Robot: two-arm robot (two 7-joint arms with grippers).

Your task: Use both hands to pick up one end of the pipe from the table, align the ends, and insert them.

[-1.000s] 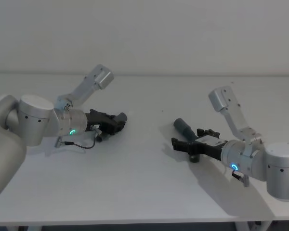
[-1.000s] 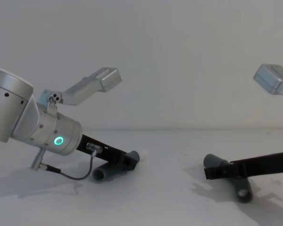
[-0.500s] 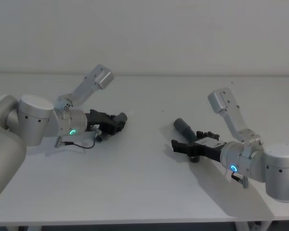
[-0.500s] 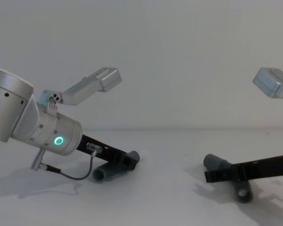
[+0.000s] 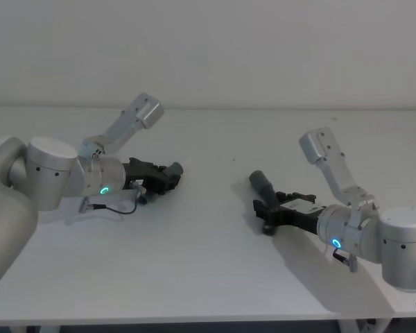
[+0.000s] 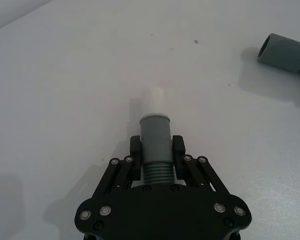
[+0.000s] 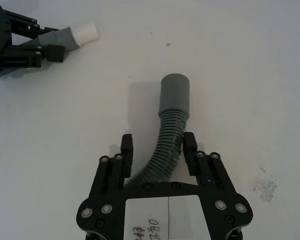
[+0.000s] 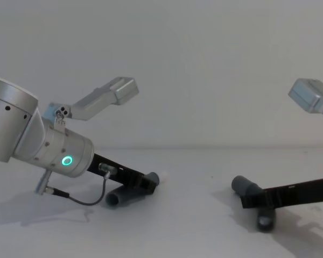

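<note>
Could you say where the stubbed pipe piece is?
The stubbed piece lies at the table's left in the head view, clamped in the left claw, left of the other piece.

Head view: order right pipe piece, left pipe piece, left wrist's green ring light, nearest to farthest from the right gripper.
1. right pipe piece, straddled by the right gripper.
2. left pipe piece, leftward, in the left gripper.
3. green ring light, farthest left.

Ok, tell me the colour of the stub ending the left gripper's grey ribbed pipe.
White; the short stub shows best in right wrist view.
</note>
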